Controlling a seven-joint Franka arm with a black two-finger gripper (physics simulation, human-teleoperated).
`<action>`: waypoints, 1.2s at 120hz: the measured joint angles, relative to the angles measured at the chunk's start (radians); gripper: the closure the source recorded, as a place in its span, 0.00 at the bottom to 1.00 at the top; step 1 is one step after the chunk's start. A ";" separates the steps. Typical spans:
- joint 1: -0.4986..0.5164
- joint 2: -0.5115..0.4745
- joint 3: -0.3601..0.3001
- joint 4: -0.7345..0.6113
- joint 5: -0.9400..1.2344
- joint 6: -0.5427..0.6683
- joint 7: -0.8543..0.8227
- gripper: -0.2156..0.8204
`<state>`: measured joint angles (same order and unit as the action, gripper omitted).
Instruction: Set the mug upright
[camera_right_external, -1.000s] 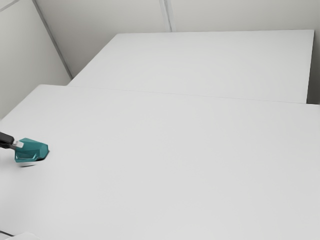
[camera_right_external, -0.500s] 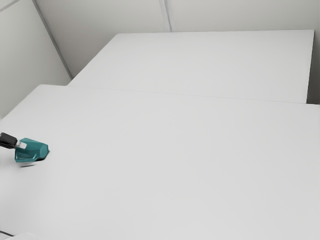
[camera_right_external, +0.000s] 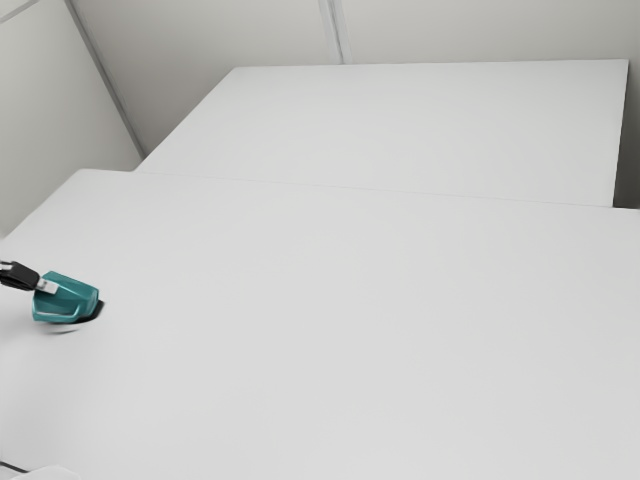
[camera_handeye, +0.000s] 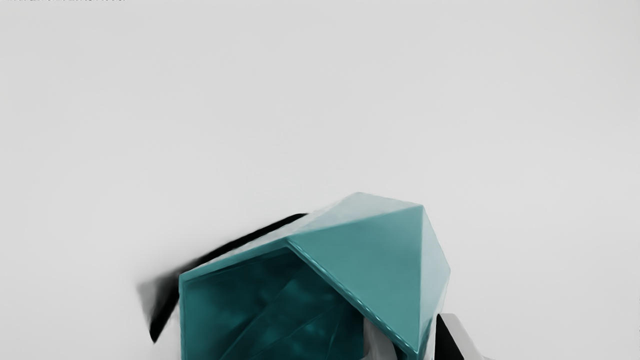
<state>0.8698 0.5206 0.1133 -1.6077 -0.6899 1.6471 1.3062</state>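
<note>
One tilted mug (camera_right_external: 66, 298), pinched by its wall

At nine o'clock in the exterior view, the teal mug leans over the table (camera_right_external: 330, 320), its mouth toward my end effector (camera_right_external: 46, 287), which comes in from the mug's ten o'clock. I'm closed on the wall, one finger (camera_handeye: 379, 345) inside and the other (camera_handeye: 452, 340) outside, apart by little more than its thickness. That grip makes sense to me: the wall is thin enough to clamp, and turning it should swing the base level. Whether the mug bears on the table, I can't tell; it might pivot between my pads.
</note>
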 joint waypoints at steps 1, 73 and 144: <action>-0.001 0.000 -0.001 -0.001 0.000 0.000 0.000 0.86; -0.309 -0.221 -0.034 -0.064 0.244 0.072 -0.035 0.96; -0.689 -0.512 -0.035 -0.318 0.642 0.176 -0.384 0.97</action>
<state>0.1805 0.0081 0.0787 -1.9259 -0.0477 1.8234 0.9227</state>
